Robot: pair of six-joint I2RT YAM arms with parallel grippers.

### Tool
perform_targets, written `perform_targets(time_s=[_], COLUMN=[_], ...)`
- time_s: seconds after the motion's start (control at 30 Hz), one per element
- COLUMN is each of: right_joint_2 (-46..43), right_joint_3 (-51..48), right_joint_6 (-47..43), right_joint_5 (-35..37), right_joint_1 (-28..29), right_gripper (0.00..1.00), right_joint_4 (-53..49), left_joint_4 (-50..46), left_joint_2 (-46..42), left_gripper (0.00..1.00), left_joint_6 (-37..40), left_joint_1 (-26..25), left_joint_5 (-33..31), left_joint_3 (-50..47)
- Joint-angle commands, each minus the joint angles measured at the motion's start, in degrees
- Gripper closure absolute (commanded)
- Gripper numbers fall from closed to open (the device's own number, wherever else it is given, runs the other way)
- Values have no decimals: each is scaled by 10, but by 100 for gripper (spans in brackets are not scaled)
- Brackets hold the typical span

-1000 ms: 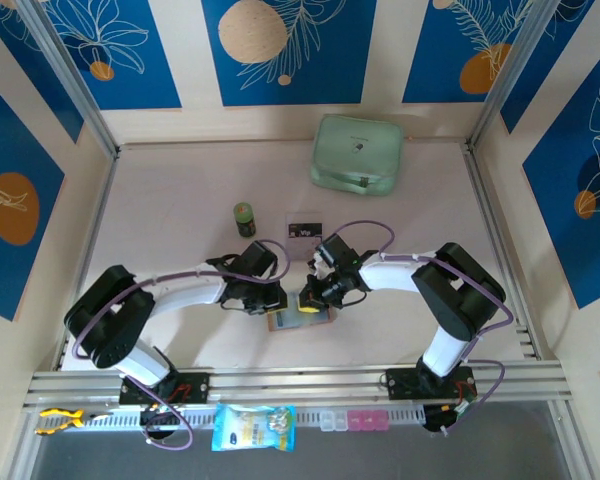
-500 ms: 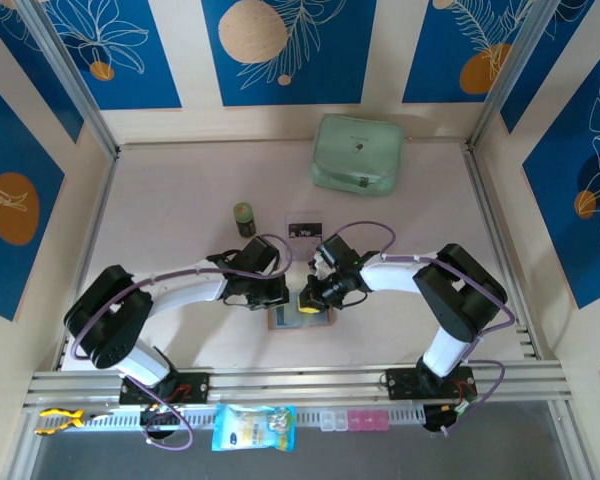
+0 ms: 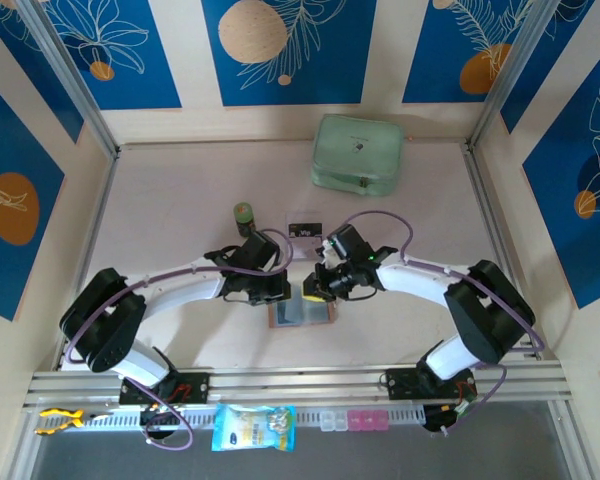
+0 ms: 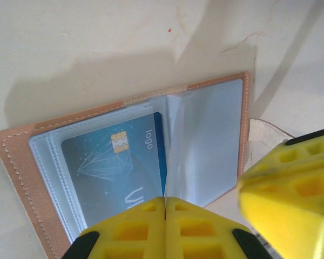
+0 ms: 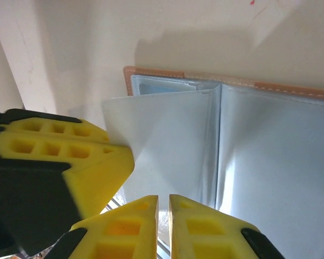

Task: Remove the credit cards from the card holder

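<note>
- Card holder (image 3: pixel 302 312) from above: it's lying open and flat on the table. Both arms are on it, the left gripper (image 3: pixel 278 296) and right gripper (image 3: pixel 314 293) side by side at its far edge. A small dark card (image 3: pixel 303 229) lies well beyond that edge.
- Left wrist: there's the credit card (image 4: pixel 116 167), blue with a chip, tucked under a clear sleeve in one half of the holder (image 4: pixel 16 162).
  - The left gripper (image 4: pixel 166 200) has its fingers pressed fully together at the end of the fold. I can't tell whether they nip a sleeve leaf.
  - The card sits just beside them, and its long axis seems to run along the fold, towards these fingers.
  - The left arm looks the nearer one for the pull.
- Right wrist: a clear sleeve leaf (image 5: pixel 167 140) stands up from the holder's fold (image 5: pixel 151 73).
  - The right gripper (image 5: pixel 163 202) shows only a thin slit between its fingers. I can't tell if the leaf is pinched.
  - No card shows in this half.
</note>
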Motion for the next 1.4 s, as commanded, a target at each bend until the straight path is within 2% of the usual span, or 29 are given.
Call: perform_targets(time_s=[0.0, 0.5, 0.83, 1.2, 1.37], right_joint_2=[-31, -133, -183, -195, -194], right_joint_3=[-9, -44, -76, -91, -92], right_joint_6=[-14, -40, -41, -41, -41], right_joint_5=[6, 10, 5, 3, 3], right_joint_1=[-14, -84, -108, -112, -112], right_gripper=[86, 85, 85, 85, 85], right_joint_4=[-44, -109, -125, -127, -126], left_joint_4=[-4, 11, 19, 33, 42], left_joint_2=[0, 85, 152, 202, 210], left_gripper=[90, 70, 69, 69, 66], left_joint_6=[5, 8, 9, 8, 10], left_joint_1=[-10, -45, -60, -65, -65], left_joint_5=[15, 35, 46, 47, 45], left_joint_3=[27, 104, 151, 165, 164])
